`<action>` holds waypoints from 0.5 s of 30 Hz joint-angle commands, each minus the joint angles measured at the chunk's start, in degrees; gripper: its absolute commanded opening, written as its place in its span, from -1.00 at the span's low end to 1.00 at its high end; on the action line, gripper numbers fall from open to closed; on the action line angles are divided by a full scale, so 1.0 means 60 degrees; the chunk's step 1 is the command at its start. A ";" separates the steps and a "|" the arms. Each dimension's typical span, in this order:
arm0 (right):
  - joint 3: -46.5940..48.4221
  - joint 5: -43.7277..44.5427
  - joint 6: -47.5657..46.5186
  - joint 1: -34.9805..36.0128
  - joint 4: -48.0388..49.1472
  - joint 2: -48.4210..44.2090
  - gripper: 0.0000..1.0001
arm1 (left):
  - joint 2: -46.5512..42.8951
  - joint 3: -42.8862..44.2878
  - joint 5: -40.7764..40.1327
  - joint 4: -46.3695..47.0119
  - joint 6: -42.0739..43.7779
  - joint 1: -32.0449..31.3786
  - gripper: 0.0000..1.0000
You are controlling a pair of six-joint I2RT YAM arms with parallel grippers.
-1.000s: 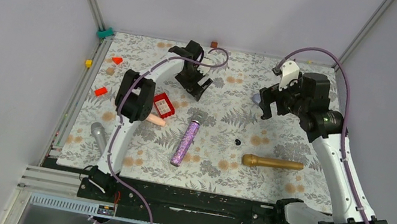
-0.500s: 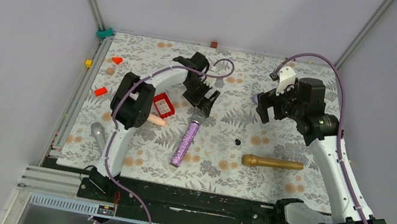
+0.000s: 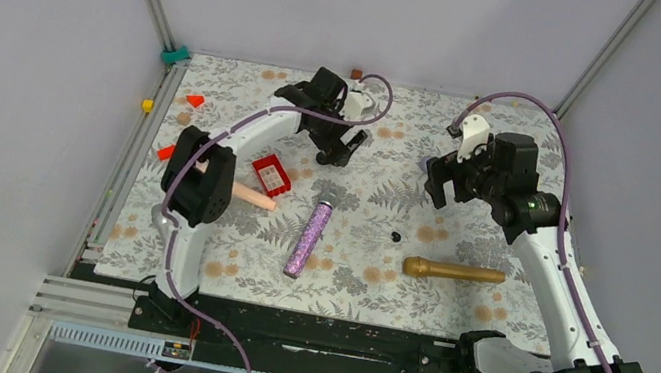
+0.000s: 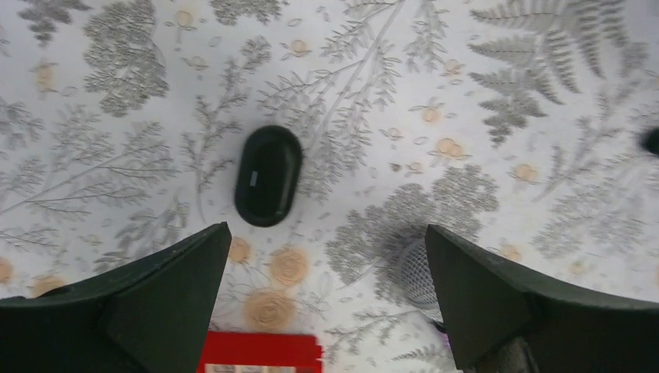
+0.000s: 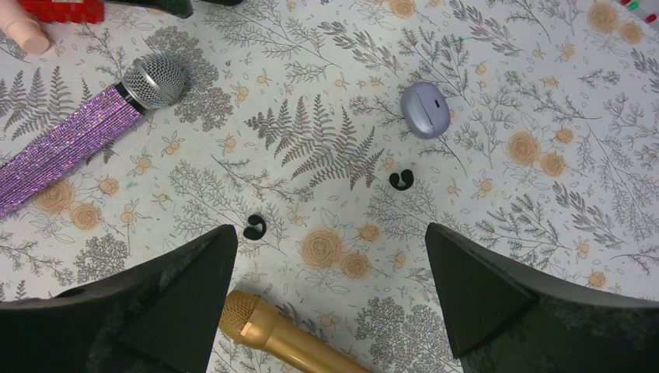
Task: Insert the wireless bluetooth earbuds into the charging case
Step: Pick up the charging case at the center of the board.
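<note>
The left gripper (image 4: 326, 229) hangs with its jaws wide apart above the black oval case (image 4: 268, 175), which lies flat on the floral mat (image 4: 109, 163). Farther right, one earbud (image 5: 253, 227) and the other earbud (image 5: 399, 180) lie loose on the mat, apart from each other, under the right gripper (image 5: 330, 233), whose jaws are also spread. A lilac pod (image 5: 424, 99) sits near the second bud.

Nothing here can be read: no words, brand names, numbers or signs show clearly in any view. The only possible marking is a small pale mark on top of the black oval capsule (image 4: 268, 175) in the left wrist view. It is too small and blurred to tell whether it is lettering or a symbol.
</note>
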 commanded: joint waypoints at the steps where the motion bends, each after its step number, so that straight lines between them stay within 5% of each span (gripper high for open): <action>1: -0.0050 -0.0418 0.0067 0.0044 0.0345 -0.0218 0.99 | 0.0688 0.0844 -0.1425 0.0020 0.1057 -0.0001 0.97; 15: -0.0303 -0.0714 0.0081 0.0036 0.0558 -0.0476 0.99 | 0.3020 0.3204 -0.1441 -0.1886 0.1125 0.0017 0.95</action>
